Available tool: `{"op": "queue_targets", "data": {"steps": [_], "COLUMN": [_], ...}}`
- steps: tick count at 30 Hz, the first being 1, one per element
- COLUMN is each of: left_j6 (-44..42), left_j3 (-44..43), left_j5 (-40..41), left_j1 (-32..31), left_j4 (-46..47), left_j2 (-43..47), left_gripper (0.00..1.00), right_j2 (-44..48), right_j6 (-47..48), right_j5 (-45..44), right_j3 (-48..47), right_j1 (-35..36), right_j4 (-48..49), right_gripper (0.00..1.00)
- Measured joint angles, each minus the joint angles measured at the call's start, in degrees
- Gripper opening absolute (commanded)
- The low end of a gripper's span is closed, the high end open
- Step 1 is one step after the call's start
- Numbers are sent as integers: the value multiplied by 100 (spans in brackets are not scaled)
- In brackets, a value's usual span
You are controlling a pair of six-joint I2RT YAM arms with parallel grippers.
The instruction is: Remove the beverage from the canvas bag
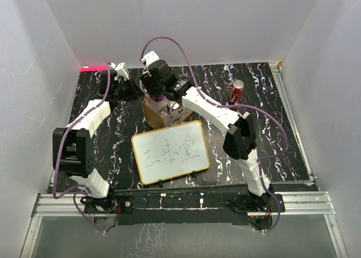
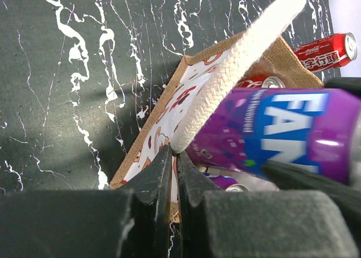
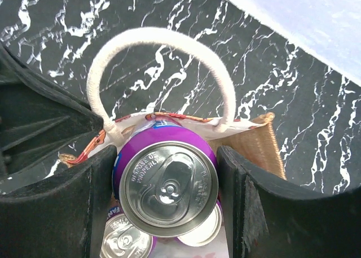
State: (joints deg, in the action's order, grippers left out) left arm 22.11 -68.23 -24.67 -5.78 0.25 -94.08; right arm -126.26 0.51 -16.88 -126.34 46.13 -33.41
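Observation:
The canvas bag point(image 1: 163, 116) stands behind the whiteboard. In the left wrist view my left gripper point(image 2: 175, 156) is shut on the bag's printed white wall point(image 2: 186, 94), at the foot of a cream handle point(image 2: 237, 66). My right gripper point(image 3: 167, 156) is shut on a purple Fanta can point(image 3: 166, 182) and holds it tilted just above the bag's mouth. Its fingers point(image 3: 62, 213) press both sides of the can. The can also shows in the left wrist view point(image 2: 282, 128). More cans point(image 3: 124, 241) lie in the bag beneath it. From above, the right point(image 1: 159, 94) gripper hides part of the bag's opening.
A wood-framed whiteboard point(image 1: 170, 151) lies in front of the bag. A red cola can point(image 1: 236, 91) stands on the black marbled table to the right of the bag; it also shows in the left wrist view point(image 2: 327, 50). White walls enclose the table.

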Motion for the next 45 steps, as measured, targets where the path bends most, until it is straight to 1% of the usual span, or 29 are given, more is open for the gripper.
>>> {"op": "queue_targets", "data": {"steps": [6, 14, 20, 25, 30, 32, 35, 41, 45], "left_j6": [-2, 2, 2, 2, 2, 4, 26, 76, 85], "left_j3": [0, 0, 0, 0, 0, 0, 0, 0, 0], "left_j5": [2, -4, -4, -2, -2, -7, -24, -68, -68], "left_j1": [0, 0, 0, 0, 0, 0, 0, 0, 0], "left_j4": [0, 0, 2, 0, 0, 2, 4, 13, 13], "left_j2": [0, -2, -2, -2, 0, 0, 0, 0, 0], "left_gripper": [0, 0, 0, 0, 0, 0, 0, 0, 0], "right_j2": [612, 1108, 1902, 2702, 3517, 3818, 4015, 3829, 3355], "right_j6": [-92, -254, -297, -267, -275, -365, -568, -1005, -1176], "right_j5": [-101, -173, -431, -688, -953, -986, -988, -776, -511], "right_j3": [435, 579, 1217, 1709, 2479, 2905, 3427, 4232, 4356], "right_j1": [0, -11, -28, -197, -584, -846, -1353, -2293, -2636], "right_j4": [262, 426, 605, 704, 1019, 1110, 1139, 1086, 1051], "right_gripper": [18, 11, 9, 8, 8, 8, 8, 8, 8]}}
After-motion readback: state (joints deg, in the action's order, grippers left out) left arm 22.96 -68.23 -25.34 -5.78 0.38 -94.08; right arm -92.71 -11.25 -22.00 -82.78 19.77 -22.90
